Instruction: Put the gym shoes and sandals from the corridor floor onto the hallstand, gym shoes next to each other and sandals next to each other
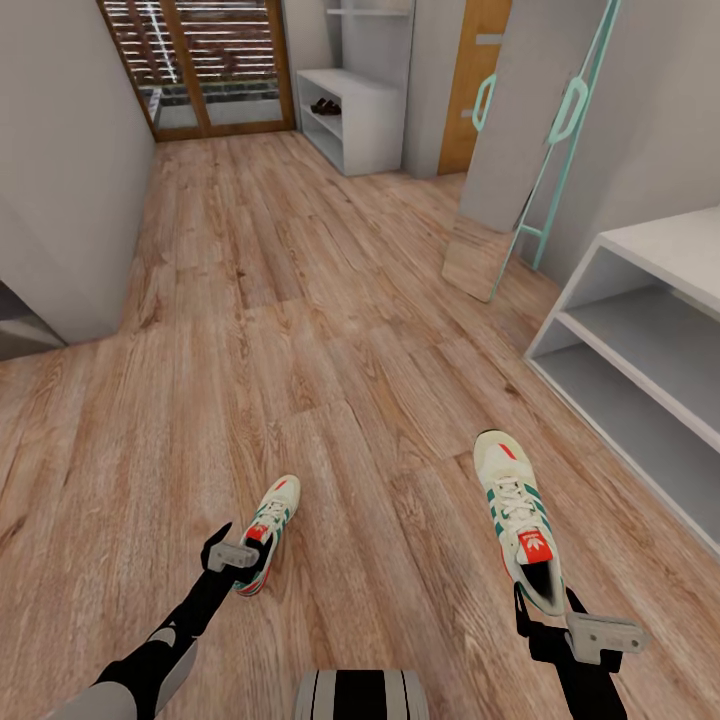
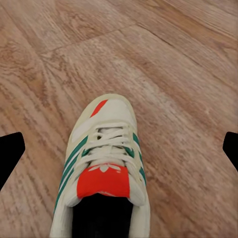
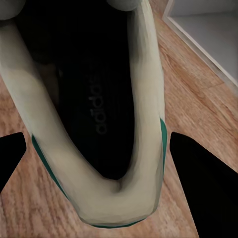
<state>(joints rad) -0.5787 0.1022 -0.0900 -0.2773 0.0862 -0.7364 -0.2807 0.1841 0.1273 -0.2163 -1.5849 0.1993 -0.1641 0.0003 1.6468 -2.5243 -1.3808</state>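
On the knotty wood-plank floor (image 1: 300, 350) lies one of two white lace-up sneakers with green stripes and red-orange tongue labels. The left gripper (image 1: 232, 556) hovers spread wide over the left shoe's (image 1: 268, 533) heel. The right gripper (image 1: 552, 612) holds up the right shoe by its heel, fingers closed on its sides. The white rack (image 1: 640, 340) stands nearby, right.

Head cam: high, looking forward and down the corridor floor (image 1: 300, 330), both arms at the near edge, hallstand (image 1: 650, 330) to the right. Left wrist cam: close above the left gym shoe (image 2: 104, 168), facing its toe; head view shares it (image 1: 268, 530). Right wrist cam: very close over the right gym shoe (image 3: 94, 109) heel opening; same shoe in head view (image 1: 518, 520).
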